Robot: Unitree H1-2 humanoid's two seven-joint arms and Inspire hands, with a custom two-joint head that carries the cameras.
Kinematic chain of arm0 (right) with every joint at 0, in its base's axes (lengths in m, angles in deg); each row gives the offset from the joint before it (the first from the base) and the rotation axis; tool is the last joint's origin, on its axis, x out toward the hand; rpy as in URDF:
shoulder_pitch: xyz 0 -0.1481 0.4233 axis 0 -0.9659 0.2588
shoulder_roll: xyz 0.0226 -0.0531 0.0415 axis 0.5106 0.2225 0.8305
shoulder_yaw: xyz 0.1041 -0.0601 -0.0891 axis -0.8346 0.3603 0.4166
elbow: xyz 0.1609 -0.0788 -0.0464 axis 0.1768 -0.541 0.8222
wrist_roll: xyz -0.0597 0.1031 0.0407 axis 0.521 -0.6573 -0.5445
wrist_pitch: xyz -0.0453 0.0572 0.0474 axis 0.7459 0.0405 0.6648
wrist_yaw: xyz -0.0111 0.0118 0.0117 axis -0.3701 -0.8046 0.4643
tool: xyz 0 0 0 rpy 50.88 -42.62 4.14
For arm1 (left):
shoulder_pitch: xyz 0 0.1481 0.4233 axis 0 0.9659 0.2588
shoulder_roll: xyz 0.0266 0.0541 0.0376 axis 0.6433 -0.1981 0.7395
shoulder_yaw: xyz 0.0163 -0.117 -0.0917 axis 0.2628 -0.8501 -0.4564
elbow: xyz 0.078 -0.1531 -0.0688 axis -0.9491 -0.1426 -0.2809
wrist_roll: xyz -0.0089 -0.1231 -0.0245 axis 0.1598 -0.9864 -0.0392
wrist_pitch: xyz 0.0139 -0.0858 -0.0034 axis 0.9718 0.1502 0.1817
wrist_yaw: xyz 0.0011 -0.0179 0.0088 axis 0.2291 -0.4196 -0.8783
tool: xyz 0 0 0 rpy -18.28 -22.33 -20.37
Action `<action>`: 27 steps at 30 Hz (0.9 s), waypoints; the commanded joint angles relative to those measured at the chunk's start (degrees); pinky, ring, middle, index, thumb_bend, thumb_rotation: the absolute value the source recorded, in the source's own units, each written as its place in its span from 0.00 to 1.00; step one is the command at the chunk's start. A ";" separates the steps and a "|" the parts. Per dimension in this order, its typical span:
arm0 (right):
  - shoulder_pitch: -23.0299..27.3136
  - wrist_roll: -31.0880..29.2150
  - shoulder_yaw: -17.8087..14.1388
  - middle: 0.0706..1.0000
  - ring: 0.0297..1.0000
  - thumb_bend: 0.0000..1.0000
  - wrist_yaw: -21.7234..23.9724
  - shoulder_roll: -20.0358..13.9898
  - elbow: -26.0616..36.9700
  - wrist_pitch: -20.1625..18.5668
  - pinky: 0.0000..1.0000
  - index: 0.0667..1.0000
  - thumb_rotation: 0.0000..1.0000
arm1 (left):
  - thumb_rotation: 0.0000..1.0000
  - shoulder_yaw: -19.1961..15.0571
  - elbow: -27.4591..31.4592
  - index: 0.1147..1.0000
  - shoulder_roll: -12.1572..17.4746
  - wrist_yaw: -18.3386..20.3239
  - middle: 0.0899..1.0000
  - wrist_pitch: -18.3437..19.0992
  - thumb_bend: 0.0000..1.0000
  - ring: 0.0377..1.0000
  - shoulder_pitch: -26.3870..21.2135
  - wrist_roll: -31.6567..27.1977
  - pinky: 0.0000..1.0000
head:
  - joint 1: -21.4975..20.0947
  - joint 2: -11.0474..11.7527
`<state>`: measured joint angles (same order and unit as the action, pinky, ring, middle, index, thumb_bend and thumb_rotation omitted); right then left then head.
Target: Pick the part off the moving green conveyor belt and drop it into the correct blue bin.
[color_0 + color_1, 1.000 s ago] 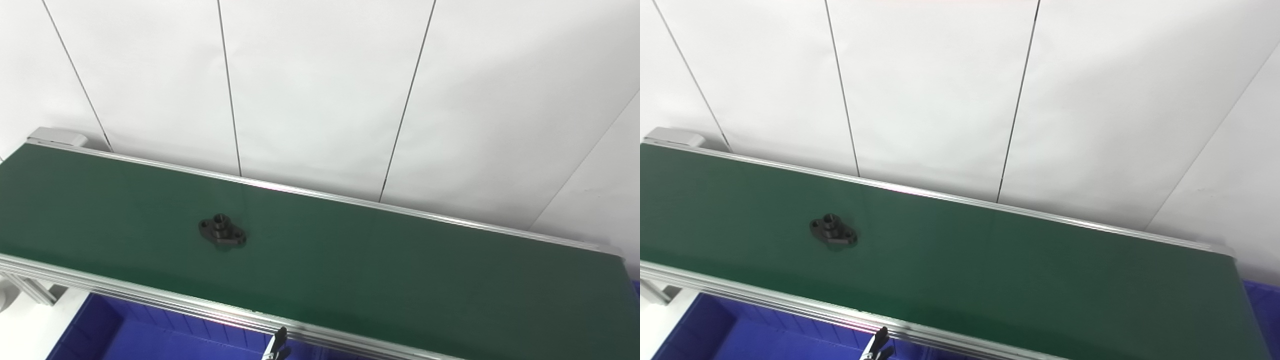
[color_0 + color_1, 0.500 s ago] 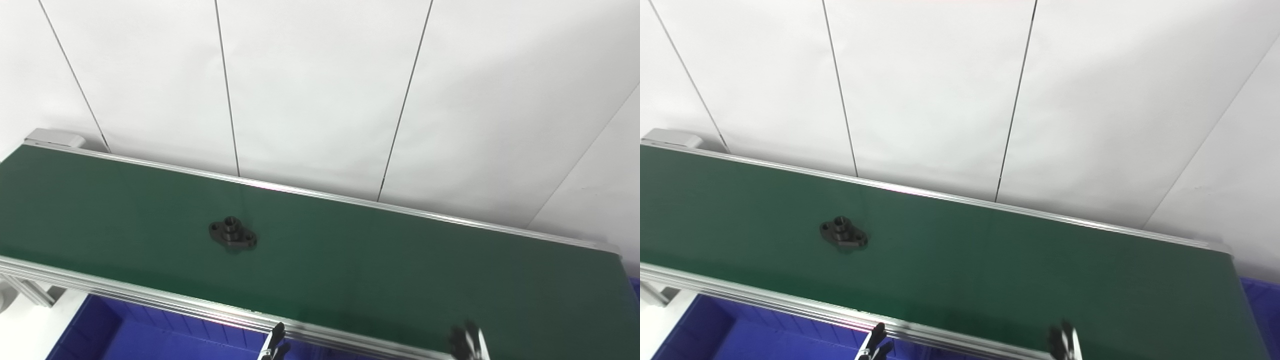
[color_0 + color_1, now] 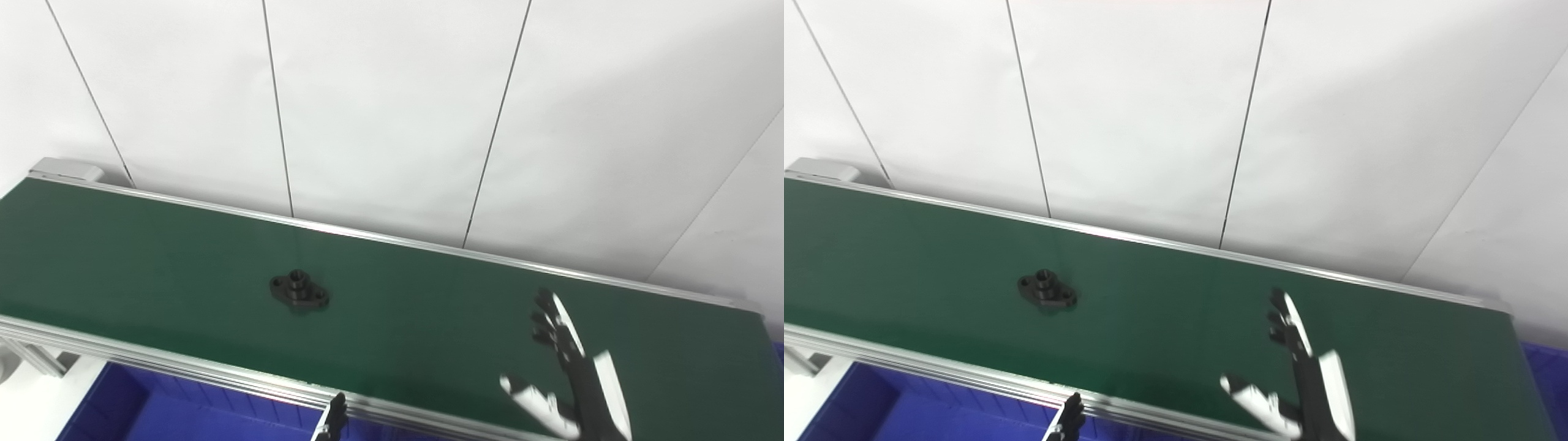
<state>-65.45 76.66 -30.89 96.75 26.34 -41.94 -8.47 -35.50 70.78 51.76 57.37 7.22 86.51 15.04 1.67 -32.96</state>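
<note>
A small black flanged part (image 3: 299, 292) with a raised hub and two bolt holes lies flat on the green conveyor belt (image 3: 153, 257), left of centre. My right hand (image 3: 566, 373) reaches over the belt's lower right, open, fingers and thumb spread, holding nothing, well to the right of the part. Only the fingertips of my left hand (image 3: 334, 419) show at the bottom edge, in front of the belt's near rail; their state is not visible.
A blue bin (image 3: 165, 413) sits below the belt's near aluminium rail (image 3: 184, 367) at lower left. Another blue bin edge (image 3: 1543, 367) shows at the far right. A white panelled wall (image 3: 392, 110) stands right behind the belt.
The part has ridden the belt to the right. My right hand has risen from the bottom edge up over the belt, fingers spread. The left fingertips have barely moved.
</note>
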 commanded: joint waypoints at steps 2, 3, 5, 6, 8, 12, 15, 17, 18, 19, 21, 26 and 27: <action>4.69 2.36 1.23 0.92 0.86 0.88 1.30 0.38 1.20 -3.54 0.78 0.95 0.78 | 0.98 0.60 1.51 1.00 -0.57 0.14 1.00 -0.89 0.65 0.99 0.35 0.22 1.00 | 0.18 -0.02; 5.47 2.93 1.53 0.93 0.87 0.88 1.50 0.33 0.94 -4.10 0.77 0.95 0.78 | 0.98 0.67 1.56 1.00 -0.60 0.10 1.00 -0.77 0.65 0.99 0.36 0.38 1.00 | 0.18 -0.02; 9.22 6.67 3.03 0.92 0.86 0.90 2.17 0.24 -1.05 -6.28 0.75 0.94 0.77 | 0.98 0.90 1.68 1.00 -0.67 0.15 1.00 -0.68 0.64 0.99 0.34 0.32 1.00 | 0.47 -0.02; 10.89 8.54 3.76 0.91 0.86 0.92 2.33 0.23 -2.07 -7.21 0.74 0.93 0.77 | 0.98 0.96 1.69 1.00 -0.71 0.04 1.00 -0.78 0.62 0.99 0.32 0.65 1.00 | 0.54 -0.04; 13.75 12.44 5.36 0.90 0.86 0.94 2.21 -0.12 -4.25 -8.01 0.73 0.92 0.78 | 0.98 1.13 1.72 1.00 -0.83 -0.02 1.00 -0.90 0.61 0.98 0.27 0.63 1.00 | 0.67 0.05; 18.75 21.88 9.15 0.85 0.81 0.95 0.61 -1.21 -9.38 -8.00 0.69 0.90 0.75 | 0.98 1.16 1.32 1.00 -1.23 -0.54 1.00 -1.24 0.60 0.97 0.14 1.47 0.97 | 1.21 0.05; 22.89 26.57 11.77 0.82 0.77 0.97 0.07 -1.34 -14.07 -7.90 0.66 0.89 0.71 | 0.99 1.42 1.36 1.00 -1.36 -0.29 1.00 -1.14 0.59 0.97 0.16 1.02 0.98 | 1.56 -0.06; 24.92 28.16 12.90 0.80 0.75 0.98 -0.38 -1.04 -16.65 -7.71 0.65 0.88 0.70 | 0.99 1.57 1.32 1.00 -1.46 -0.22 1.00 -1.27 0.58 0.98 0.18 0.68 0.99 | 1.74 -0.07; 25.66 28.66 13.32 0.80 0.75 0.98 -0.72 -0.90 -17.67 -7.57 0.65 0.88 0.70 | 0.99 1.62 1.33 1.00 -1.52 -0.19 1.00 -1.25 0.58 0.98 0.20 0.50 1.00 | 1.74 -0.07; 26.69 29.15 13.92 0.80 0.75 0.98 -0.66 -0.57 -18.95 -7.68 0.65 0.87 0.70 | 0.98 1.60 1.48 1.00 -1.64 -0.34 1.00 -0.83 0.58 0.99 0.31 0.98 1.00 | 1.97 -0.12; 28.12 29.76 14.85 0.81 0.76 0.98 -0.65 -0.11 -20.77 -7.94 0.67 0.88 0.69 | 1.00 1.61 1.67 1.00 -1.76 -0.49 1.00 -0.39 0.60 0.98 0.45 1.61 0.98 | 2.18 -0.19; 32.00 32.30 17.88 0.79 0.71 0.99 -1.54 1.19 -26.63 -8.03 0.60 0.86 0.64 | 0.99 1.95 1.96 1.00 -2.03 -0.63 1.00 -0.60 0.56 0.98 0.87 2.04 0.98 | 2.92 -0.56; 32.63 32.92 18.46 0.78 0.70 1.00 -1.78 1.44 -27.72 -8.21 0.59 0.86 0.64 | 0.99 1.97 2.02 1.00 -2.11 -0.69 1.00 -0.54 0.55 0.97 0.96 2.10 0.97 | 2.92 -0.56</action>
<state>-35.86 108.47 -12.78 96.71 26.56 -70.13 -16.44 -34.66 71.05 51.34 57.23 7.38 86.46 16.44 4.57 -33.49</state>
